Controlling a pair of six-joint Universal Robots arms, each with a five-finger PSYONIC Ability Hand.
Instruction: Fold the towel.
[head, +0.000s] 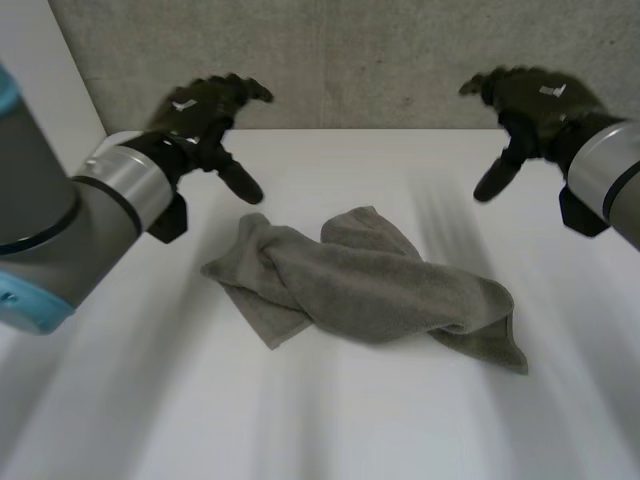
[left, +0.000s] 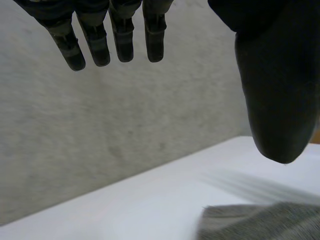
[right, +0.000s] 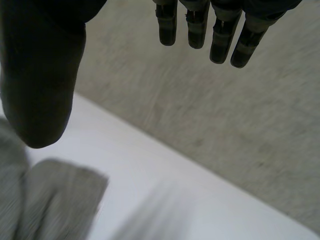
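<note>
Towel (head: 370, 285) lies crumpled on table (head: 150, 400), both hands raised clear.

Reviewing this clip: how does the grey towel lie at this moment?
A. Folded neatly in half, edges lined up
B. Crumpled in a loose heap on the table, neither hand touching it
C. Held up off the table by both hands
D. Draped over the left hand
B: the towel lies bunched and twisted on the white table, while the left hand and right hand are raised on either side of it, fingers straight, holding nothing.
</note>
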